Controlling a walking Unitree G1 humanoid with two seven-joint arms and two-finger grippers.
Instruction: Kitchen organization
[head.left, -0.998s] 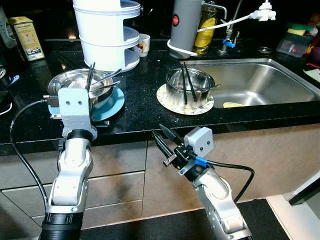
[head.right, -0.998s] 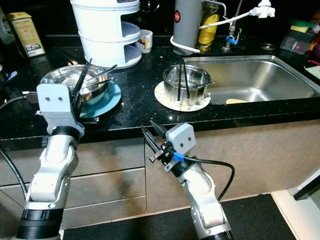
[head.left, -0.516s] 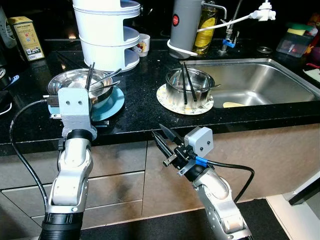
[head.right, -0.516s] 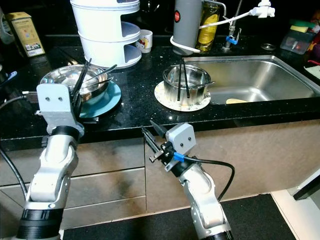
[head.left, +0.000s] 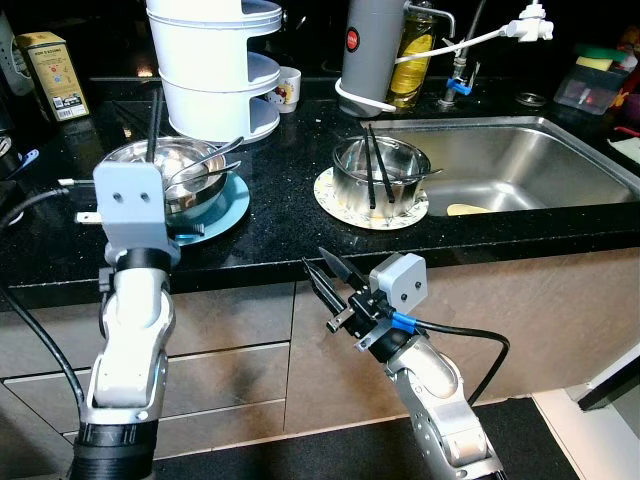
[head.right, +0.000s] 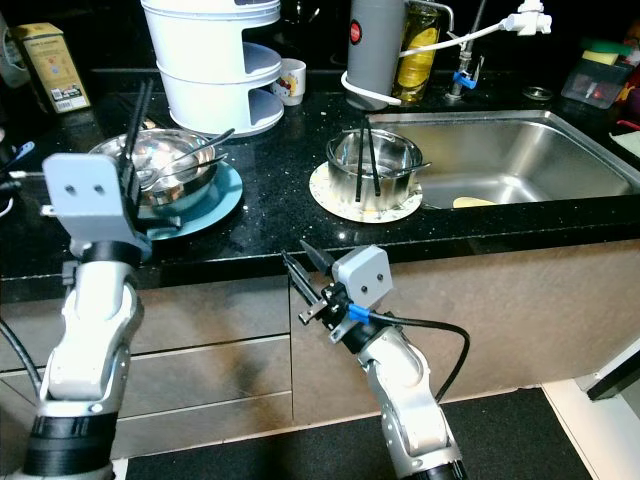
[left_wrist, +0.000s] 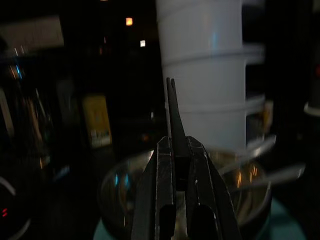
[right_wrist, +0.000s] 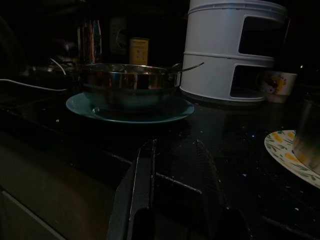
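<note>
Left end effector (left_wrist: 170, 87) hovering over steel bowl (head.left: 170, 165), fingers gripping chopsticks. Bowl sitting on teal plate (head.left: 222, 203), spoons (head.left: 205, 160) resting inside, at 10 o'clock on black table (head.left: 280, 215). Right end effector (head.left: 322, 272) hanging below table edge, fingers parted narrowly, empty. Pot (head.left: 380, 170) holding chopsticks (head.left: 375, 165) at 12 o'clock, beside sink (head.left: 510, 165).

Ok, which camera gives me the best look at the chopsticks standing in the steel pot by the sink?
The left eye view: the chopsticks stand unobstructed, leaning in the steel pot. The right eye view shows them equally well. The right wrist view catches just the pot's edge.
</note>
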